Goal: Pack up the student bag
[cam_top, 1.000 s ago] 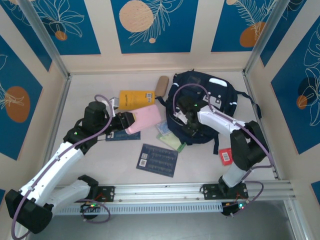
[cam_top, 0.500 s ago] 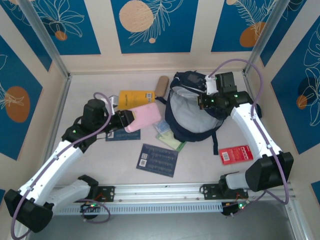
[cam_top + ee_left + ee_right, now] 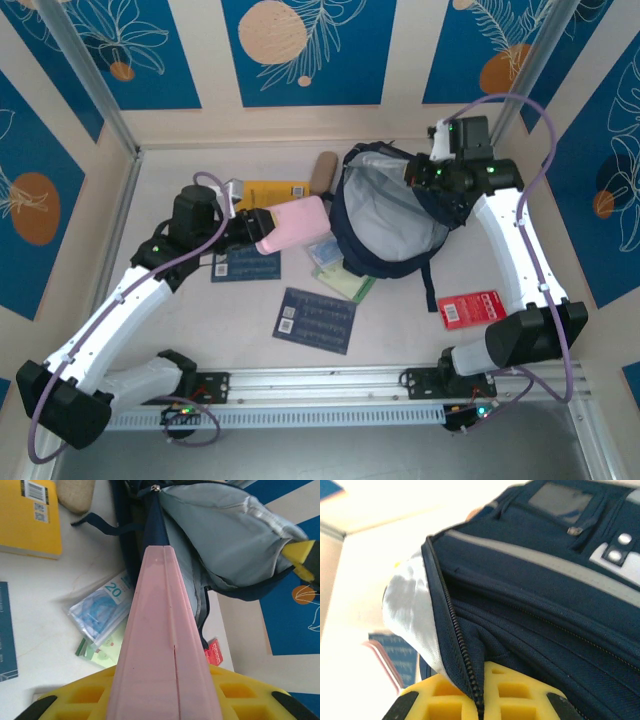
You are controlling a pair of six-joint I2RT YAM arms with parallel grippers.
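Note:
The student bag (image 3: 392, 222) lies at the back right of the table, navy, its mouth held wide with the grey lining (image 3: 225, 535) showing. My right gripper (image 3: 425, 180) is shut on the bag's zipper edge (image 3: 462, 650) at the far right rim and holds it raised; the yellow fingers (image 3: 520, 695) pinch the fabric. My left gripper (image 3: 262, 234) is shut on a pink case (image 3: 295, 224), which hangs level with its far end at the bag's left rim. In the left wrist view the pink case (image 3: 165, 645) points straight at the opening.
A yellow book (image 3: 268, 192) and a tan pouch (image 3: 323, 172) lie behind the case. Two dark blue booklets (image 3: 246, 266) (image 3: 315, 320), a blue packet (image 3: 100, 615) on a green card (image 3: 107, 650), and a red pack (image 3: 470, 308) lie in front. Walls close in on three sides.
The right gripper rose and swung to the back right with the bag's rim, pulling the mouth open. The left gripper carried the pink case a little right and back, up to the bag.

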